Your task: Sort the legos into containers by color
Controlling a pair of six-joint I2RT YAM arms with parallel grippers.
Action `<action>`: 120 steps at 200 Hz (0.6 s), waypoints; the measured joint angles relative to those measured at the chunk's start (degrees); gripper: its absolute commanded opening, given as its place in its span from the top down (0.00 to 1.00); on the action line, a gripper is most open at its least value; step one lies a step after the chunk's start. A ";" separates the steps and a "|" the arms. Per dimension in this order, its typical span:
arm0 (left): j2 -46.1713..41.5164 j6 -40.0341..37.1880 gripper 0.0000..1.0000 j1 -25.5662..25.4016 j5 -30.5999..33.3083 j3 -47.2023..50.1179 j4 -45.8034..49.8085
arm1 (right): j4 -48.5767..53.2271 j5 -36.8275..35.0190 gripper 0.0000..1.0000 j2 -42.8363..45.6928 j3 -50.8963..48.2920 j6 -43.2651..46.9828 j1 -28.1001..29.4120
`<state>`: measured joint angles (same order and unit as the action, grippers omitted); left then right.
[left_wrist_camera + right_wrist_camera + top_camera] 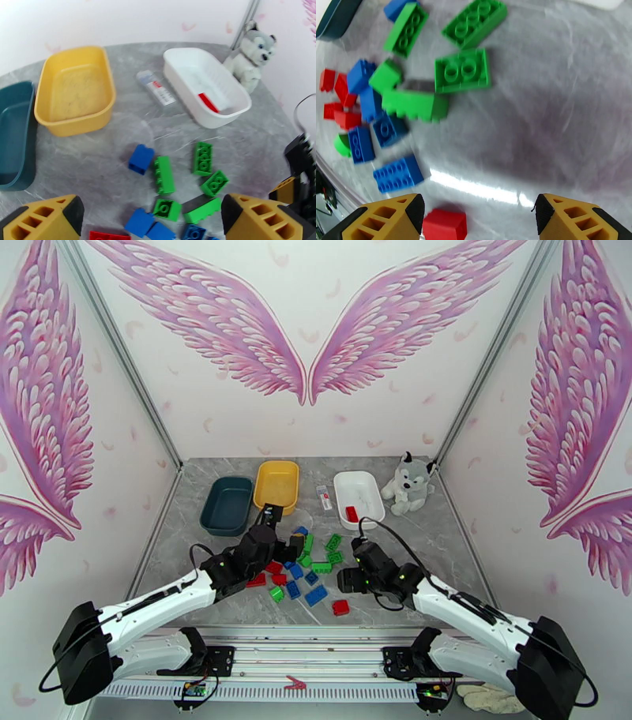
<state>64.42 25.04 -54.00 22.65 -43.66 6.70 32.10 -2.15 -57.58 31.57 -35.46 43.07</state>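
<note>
Grey marbled table [450, 544] is set along its far side with three shallow trays. The dark teal tray [227, 505] is placed furthest left and is touched along its right side by the yellow tray [276, 485]; the inner floors of both are seen bare in the top and left wrist views. The white tray [359, 494] is set well apart to the right, and one red brick [351, 514] is seen lying in its near end, against the wall. A small white-and-red tube [324, 496] is laid on the table between the yellow and white trays, and a plush husky [408, 482] is seated just beside the white tray's right side. The rest of the legos [304, 568], in red, green and blue, are scattered on the table nearer the arms, outside every tray. The left gripper [152, 209] is held over this heap with its jaws spread wide and nothing clasped between them; blue and green bricks are seen beneath the gap. The right gripper [478, 211] is likewise parted and holds nothing, bare table being seen between its fingers, while a loose red brick [445, 225] is seen on the table just beside its left finger, apart from the main heap.
</note>
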 measured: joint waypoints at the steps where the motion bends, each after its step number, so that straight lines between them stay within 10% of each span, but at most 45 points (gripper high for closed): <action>1: 0.00 0.00 0.01 0.00 0.00 0.00 0.00 | 0.00 0.00 0.24 0.00 0.00 0.00 0.00; 120: -13.46 13.60 0.01 -9.16 7.08 20.13 -6.38 | -4.24 -9.16 0.26 -10.29 -0.79 -7.28 14.71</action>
<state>50.96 38.63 -63.16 29.74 -23.53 0.32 27.86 -11.31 -67.88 30.79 -42.74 57.78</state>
